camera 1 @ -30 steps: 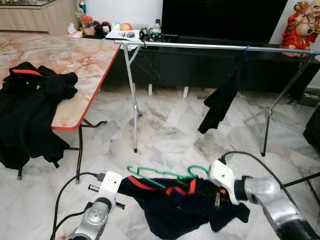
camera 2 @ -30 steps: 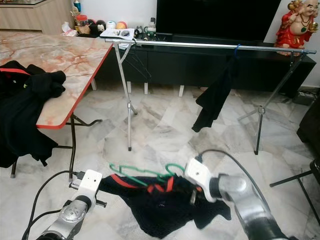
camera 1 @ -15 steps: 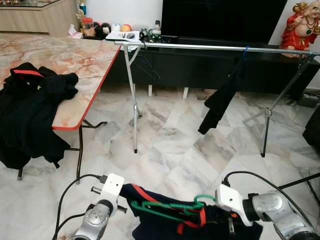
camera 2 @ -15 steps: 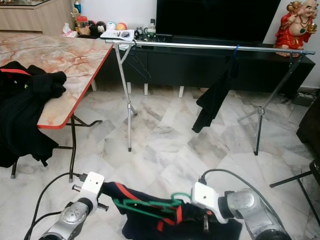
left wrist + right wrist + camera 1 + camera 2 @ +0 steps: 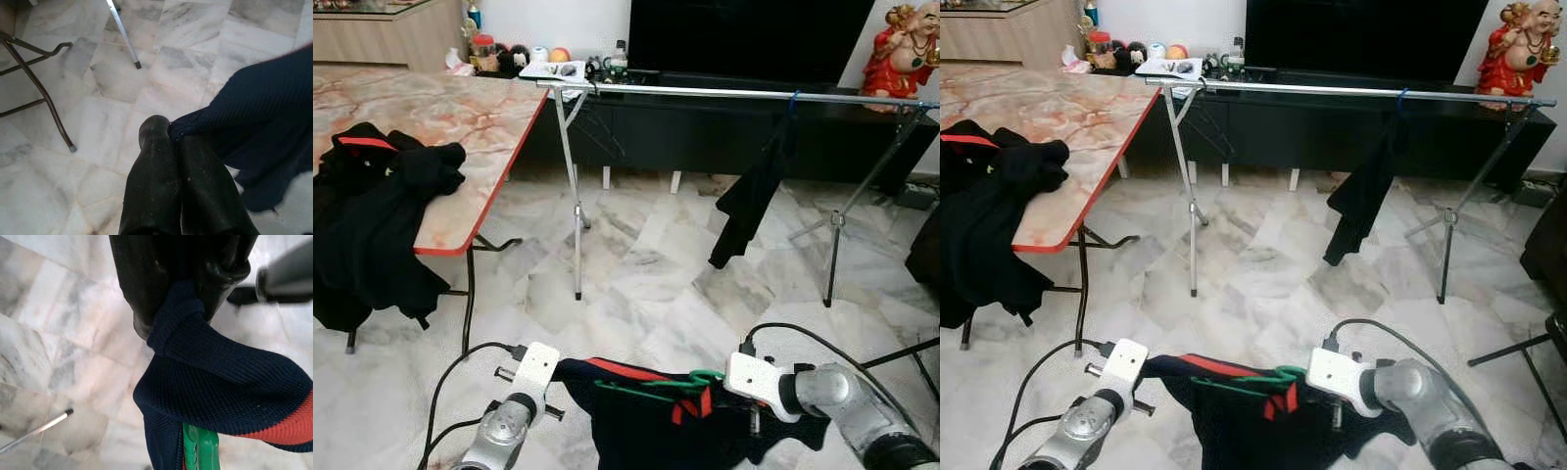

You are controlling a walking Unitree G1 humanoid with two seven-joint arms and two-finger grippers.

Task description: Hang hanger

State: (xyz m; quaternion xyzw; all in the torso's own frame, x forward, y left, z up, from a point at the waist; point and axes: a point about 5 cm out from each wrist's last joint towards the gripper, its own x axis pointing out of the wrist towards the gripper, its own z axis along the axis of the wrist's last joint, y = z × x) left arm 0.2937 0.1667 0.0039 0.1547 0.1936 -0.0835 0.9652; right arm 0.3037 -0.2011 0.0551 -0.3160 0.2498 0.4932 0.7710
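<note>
Green hanger (image 5: 651, 385) inside navy red-trimmed garment (image 5: 656, 426), held aloft.

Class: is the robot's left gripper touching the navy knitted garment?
Touching. The left wrist view shows the left gripper with its black fingers shut on an edge of the navy knitted garment.

Unitree G1, both arms: silver and white, black fittings.
Left arm (image 5: 499, 436): ribbed silver wrist, white camera block, black looped cable. Right arm (image 5: 837, 406): rounded silver housing, white block, black cable. Fingers (image 5: 156, 181): glossy black, speckled.
</note>
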